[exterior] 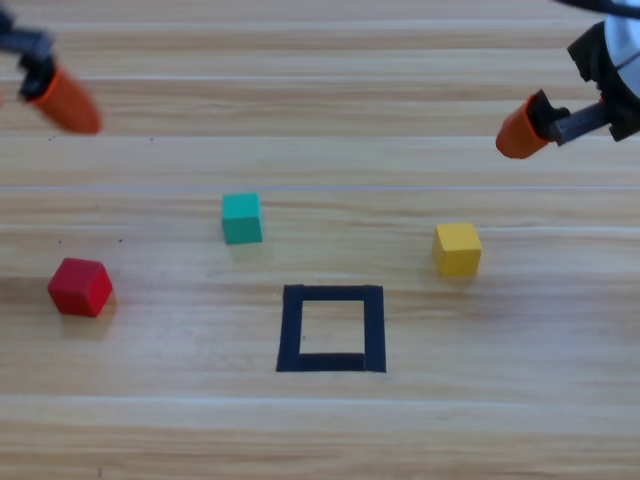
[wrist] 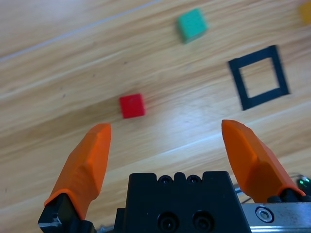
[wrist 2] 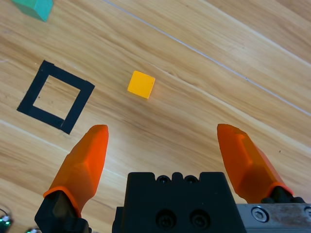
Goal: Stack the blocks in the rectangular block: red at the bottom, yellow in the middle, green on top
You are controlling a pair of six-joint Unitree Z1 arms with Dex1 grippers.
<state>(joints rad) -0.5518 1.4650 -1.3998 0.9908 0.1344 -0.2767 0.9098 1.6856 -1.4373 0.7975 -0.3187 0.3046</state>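
From above, the red cube (exterior: 80,287), green cube (exterior: 241,218) and yellow cube (exterior: 457,249) lie scattered around the empty tape square (exterior: 331,328), nothing stacked. Left wrist: left hand (wrist: 165,145) spread open, facing red, probably first. Right wrist: right hand (wrist 2: 163,145) open above yellow.

On the wooden table (exterior: 320,430): 3 cubes in all, made up of 1 red (exterior: 80,287), 1 yellow (exterior: 457,249) and 1 green (exterior: 241,218). 1 square outline of black tape (exterior: 331,328), with 0 cubes inside it. 2 grippers in the high view: 1 left gripper (wrist: 165,138) at the upper left corner, 1 right gripper (wrist 2: 163,138) at the upper right edge. 2 orange jaws on each in its own wrist view, 4 in total, spread wide apart. Only 1 jaw per gripper visible from above.
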